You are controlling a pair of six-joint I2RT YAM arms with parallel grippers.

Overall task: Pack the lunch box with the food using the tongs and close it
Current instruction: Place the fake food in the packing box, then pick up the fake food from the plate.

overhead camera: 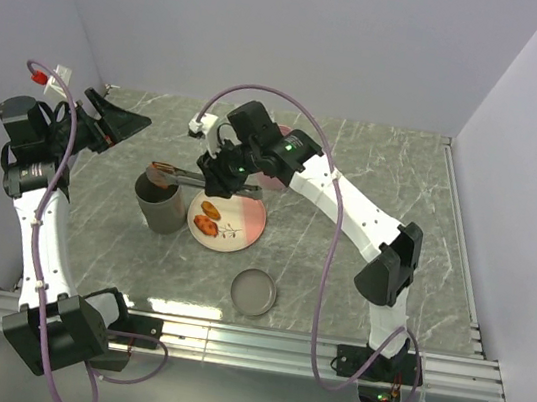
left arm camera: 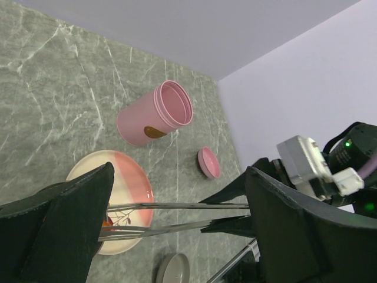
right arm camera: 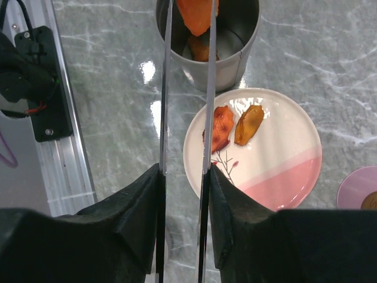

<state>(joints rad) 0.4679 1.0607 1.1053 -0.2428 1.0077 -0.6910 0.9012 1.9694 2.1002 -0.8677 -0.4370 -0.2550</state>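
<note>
1. Tongs (right arm camera: pixel 165 88) run from the right gripper (right arm camera: pixel 184 174) out to the mouth of the grey lunch box canister (right arm camera: pixel 235 53). The jaws are narrow and press both silver arms together.
2. The tips of the tongs pinch one orange chunk (right arm camera: pixel 197 15) over the canister's mouth. The chunk sticks up above the rim.
3. Food count: one chunk in the tongs, one chunk seen inside the canister (right arm camera: pixel 200 48), and two chunks (right arm camera: pixel 221 127) (right arm camera: pixel 248 124) side by side on the plate (right arm camera: pixel 283 171).
4. The canister stands just beside the plate's rim at 9 o'clock.
5. One grey lid (overhead camera: pixel 254 292) lies flat at the plate's 5 o'clock, apart from it and near the metal rail (overhead camera: pixel 258 339) at the table's near edge.
6. One pink canister (left arm camera: pixel 147 118) stands upright at the plate's 12 o'clock, with one small pink lid (left arm camera: pixel 209 162) near it.
7. The left gripper (left arm camera: pixel 179 177) has its jaws wide and holds nothing. It hangs at the plate's 10 o'clock, near the left wall.
8. The broadest bare marble (overhead camera: pixel 393 179) lies at the plate's 3 o'clock, toward the right wall.
</note>
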